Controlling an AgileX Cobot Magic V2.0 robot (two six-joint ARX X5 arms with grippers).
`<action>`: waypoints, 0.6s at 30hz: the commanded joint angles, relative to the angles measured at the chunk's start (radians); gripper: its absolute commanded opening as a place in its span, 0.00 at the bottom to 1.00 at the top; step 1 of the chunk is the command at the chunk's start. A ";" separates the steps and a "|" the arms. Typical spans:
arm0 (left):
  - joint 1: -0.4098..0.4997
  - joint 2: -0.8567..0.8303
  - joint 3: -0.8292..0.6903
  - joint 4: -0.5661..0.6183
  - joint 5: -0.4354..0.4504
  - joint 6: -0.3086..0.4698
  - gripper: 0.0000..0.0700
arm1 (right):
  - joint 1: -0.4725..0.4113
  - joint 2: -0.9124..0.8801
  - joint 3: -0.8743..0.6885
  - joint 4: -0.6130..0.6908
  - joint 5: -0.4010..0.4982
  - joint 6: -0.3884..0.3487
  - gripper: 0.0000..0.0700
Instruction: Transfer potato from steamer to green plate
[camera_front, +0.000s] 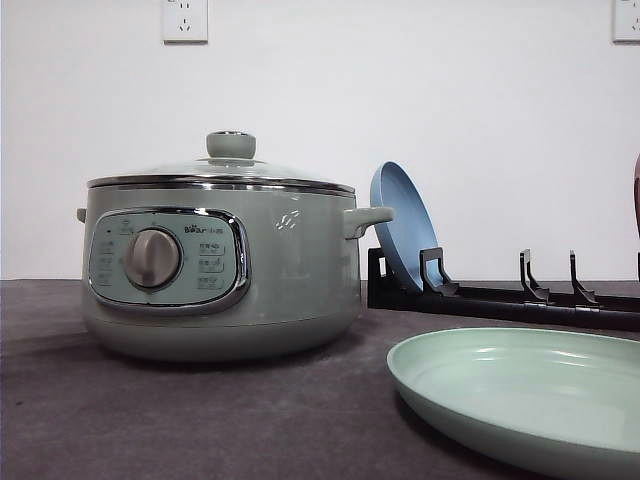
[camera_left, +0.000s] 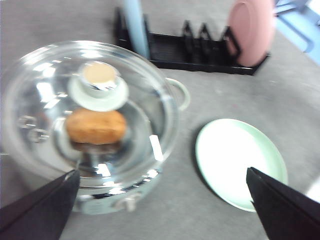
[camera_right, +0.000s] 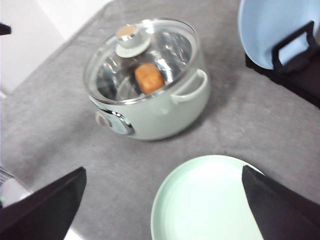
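Nothing done: potato (camera_left: 95, 126) inside lidded steamer (camera_front: 220, 270); green plate (camera_front: 525, 395) near right, bare. Both grippers' jaws apart, holding nothing.

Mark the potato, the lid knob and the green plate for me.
potato (camera_right: 149, 78): right wrist view, middle of its skin, seen through the glass lid.
lid knob (camera_front: 231, 145): front view, side of the knob.
green plate (camera_left: 235, 160): left wrist view, bare middle.

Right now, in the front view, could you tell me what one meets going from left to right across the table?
steamer → blue plate standing in the black rack → green plate
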 joint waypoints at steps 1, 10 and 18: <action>-0.004 0.036 0.060 -0.025 -0.034 0.006 1.00 | 0.003 0.002 0.009 0.020 -0.006 0.015 0.90; -0.006 0.264 0.314 -0.183 -0.082 0.031 1.00 | 0.003 0.002 0.009 0.047 -0.006 0.022 0.90; -0.038 0.498 0.509 -0.215 -0.185 0.031 1.00 | 0.003 0.002 0.009 0.048 -0.005 0.022 0.90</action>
